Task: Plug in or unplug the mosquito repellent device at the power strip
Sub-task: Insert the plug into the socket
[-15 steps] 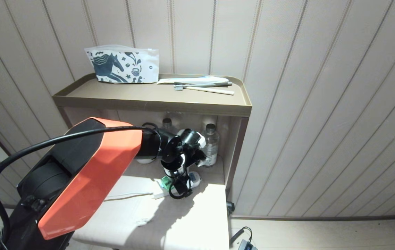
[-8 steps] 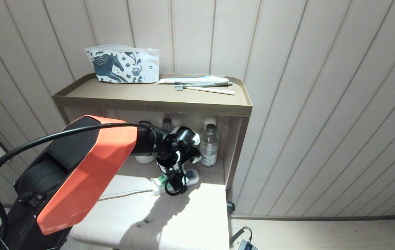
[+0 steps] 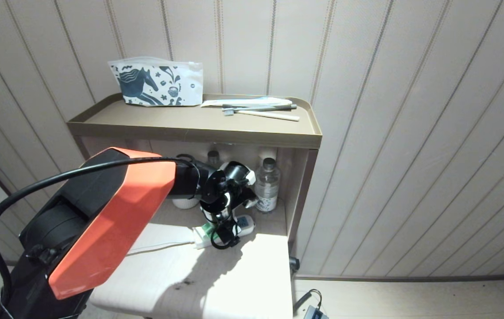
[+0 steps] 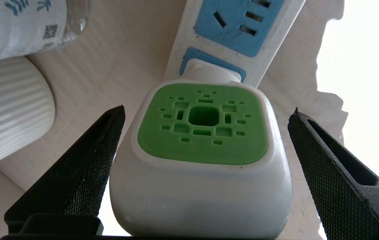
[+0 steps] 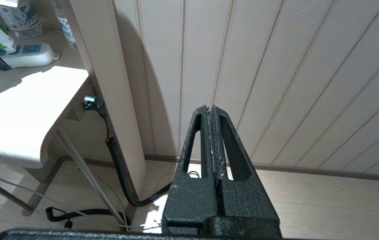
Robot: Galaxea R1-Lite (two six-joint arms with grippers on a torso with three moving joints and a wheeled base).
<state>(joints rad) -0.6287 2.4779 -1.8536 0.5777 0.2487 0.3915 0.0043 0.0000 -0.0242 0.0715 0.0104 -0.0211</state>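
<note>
Device [image 4: 202,133] sits plugged into the strip [image 4: 239,30], centre of the left wrist view, its green vented face toward the camera. Left end effector [image 4: 206,113] is spread wide, one finger [image 4: 86,160] either side of the white body, neither touching it. To do this step well, I would centre the body between the fingers, close on its flat sides, then pull straight out along the pins; the strip may lift. Right end effector [image 5: 212,133] hangs closed and empty by the wall. No brand is readable; a bottle label [image 4: 13,23], upper left, bears a QR code.
</note>
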